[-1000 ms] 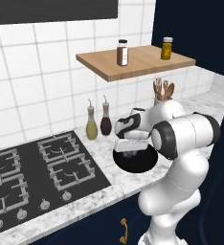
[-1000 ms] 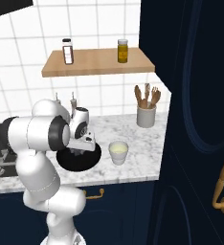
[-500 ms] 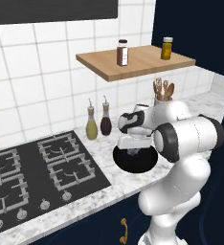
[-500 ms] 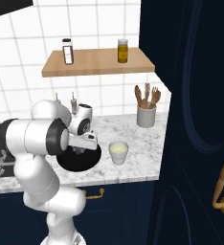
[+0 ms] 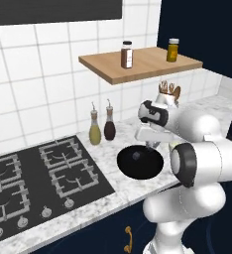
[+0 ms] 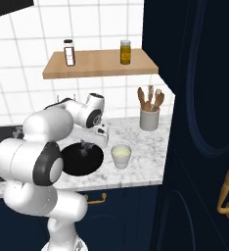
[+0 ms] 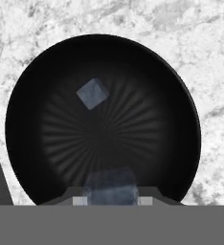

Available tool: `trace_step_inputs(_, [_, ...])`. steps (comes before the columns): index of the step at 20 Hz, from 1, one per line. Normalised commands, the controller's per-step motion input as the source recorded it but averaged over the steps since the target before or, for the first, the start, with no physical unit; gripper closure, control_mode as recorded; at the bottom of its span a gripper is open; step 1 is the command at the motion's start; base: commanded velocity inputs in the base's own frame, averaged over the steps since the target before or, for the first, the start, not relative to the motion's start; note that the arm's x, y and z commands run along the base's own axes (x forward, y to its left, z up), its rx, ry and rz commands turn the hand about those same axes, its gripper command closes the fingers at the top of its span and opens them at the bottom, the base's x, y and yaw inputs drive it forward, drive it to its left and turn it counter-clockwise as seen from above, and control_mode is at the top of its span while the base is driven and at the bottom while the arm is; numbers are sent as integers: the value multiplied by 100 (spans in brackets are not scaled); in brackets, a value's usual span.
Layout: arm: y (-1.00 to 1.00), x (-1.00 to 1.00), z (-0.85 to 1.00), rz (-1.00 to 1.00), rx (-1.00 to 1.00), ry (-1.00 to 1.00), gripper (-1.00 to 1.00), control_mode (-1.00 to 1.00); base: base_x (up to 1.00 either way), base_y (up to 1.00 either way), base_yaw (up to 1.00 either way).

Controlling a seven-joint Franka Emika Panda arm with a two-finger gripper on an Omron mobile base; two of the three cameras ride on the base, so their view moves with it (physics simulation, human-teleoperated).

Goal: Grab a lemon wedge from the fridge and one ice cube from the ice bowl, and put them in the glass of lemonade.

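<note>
Pincer (image 7: 108, 200) is closed on one ice cube (image 7: 109, 185) above the ice bowl (image 7: 181, 105); a spare cube (image 7: 92, 93) lies at 11 o'clock. Risk: slick cube slips before reaching the glass of lemonade (image 6: 121, 156) on the bench (image 6: 146, 147).

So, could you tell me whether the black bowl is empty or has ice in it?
Not empty. The hand view shows one ice cube lying loose in the black bowl, and a second cube between the gripper's tips.
</note>
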Motion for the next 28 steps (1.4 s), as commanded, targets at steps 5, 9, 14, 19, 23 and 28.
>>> trace_step_inputs(5, [-25, 15, 21, -21, -17, 4, 100, -100, 0, 0, 0])
trace_step_inputs(9, [-82, 30, -28, -23, -3, 2, 100, -100, 0, 0, 0])
trace_step_inputs(14, [-81, 47, 4, -18, -4, 0, 100, -100, 0, 0, 0])
trace_step_inputs(19, [-44, 23, -11, -5, -1, 2, 100, -100, 0, 0, 0])
trace_step_inputs(23, [-10, -7, -9, 0, 0, 2, 100, -100, 0, 0, 0])
trace_step_inputs(28, [-8, -6, -4, 0, 0, 0, 100, -100, 0, 0, 0])
